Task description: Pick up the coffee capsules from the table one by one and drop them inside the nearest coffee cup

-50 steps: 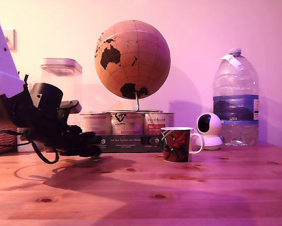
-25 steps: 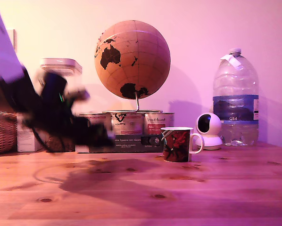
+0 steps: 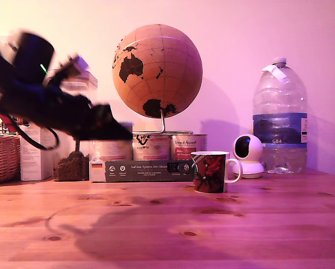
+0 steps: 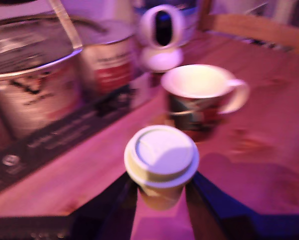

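Clearly the coffee capsule (image 4: 161, 167) is clamped between the two dark fingers (image 4: 114, 210) of the gripper (image 4: 159, 200), which are closed against its tapered body from either side. It is small and pale cream, with a wide flat circular rim and a smooth flat top face that catches a soft violet sheen; the body below the rim narrows as it runs down between the fingers. Its short axis, rim to base, runs roughly across the fingers, with the broad rimmed face turned up toward the wrist camera and away from the gripper.

From the wrist view the capsule hangs above the wooden table (image 4: 259, 150), near the coffee cup (image 4: 199, 100) but apart from it and not over its opening. The cup stands upright, dark with a red leafy pattern, white inside, its white handle toward the chair side. Beyond it sits a round white camera (image 4: 162, 30), and beside that labelled tins (image 4: 34, 85) behind a dark flat box (image 4: 64, 135).

In the exterior view the arm is blurred and raised at that view's left, the gripper (image 3: 108, 126) well above the table (image 3: 212, 235) and well to the left of the cup (image 3: 212, 171); the capsule cannot be made out there. A cork globe (image 3: 157, 70) and a large water bottle (image 3: 279, 117) stand behind.
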{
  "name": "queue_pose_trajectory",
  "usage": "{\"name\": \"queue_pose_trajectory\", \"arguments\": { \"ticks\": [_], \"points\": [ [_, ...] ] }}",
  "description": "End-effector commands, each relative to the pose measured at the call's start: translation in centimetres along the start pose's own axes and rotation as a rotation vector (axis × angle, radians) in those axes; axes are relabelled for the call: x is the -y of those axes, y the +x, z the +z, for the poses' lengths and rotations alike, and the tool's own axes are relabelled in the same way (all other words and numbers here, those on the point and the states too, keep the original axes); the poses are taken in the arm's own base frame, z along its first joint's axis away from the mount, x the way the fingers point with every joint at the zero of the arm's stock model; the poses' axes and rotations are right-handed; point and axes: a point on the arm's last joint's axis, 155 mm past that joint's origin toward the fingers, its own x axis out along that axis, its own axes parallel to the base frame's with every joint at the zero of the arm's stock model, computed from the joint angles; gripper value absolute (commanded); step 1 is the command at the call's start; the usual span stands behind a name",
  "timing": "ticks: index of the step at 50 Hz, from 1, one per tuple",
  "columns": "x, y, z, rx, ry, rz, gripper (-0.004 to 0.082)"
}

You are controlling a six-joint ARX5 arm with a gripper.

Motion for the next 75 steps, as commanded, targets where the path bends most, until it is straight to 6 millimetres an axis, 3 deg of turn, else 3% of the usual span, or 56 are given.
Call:
{"name": "queue_pose_trajectory", "arguments": {
  "ticks": [1, 10, 32, 51, 75],
  "points": [
    [1.0, -0.7, 0.2, -0.008, -0.012, -0.015, 0.0142],
    [3.2, -1.7, 0.3, -0.065, -0.026, -0.062, 0.0142],
    [3.8, -1.9, -0.3, -0.097, -0.041, -0.075, 0.0142],
    [6.5, -0.6, 3.6, 0.042, 0.033, -0.094, 0.0142],
    [6.8, 0.8, 7.5, 0.150, 0.085, -0.035, 0.0142]
  ]
}}
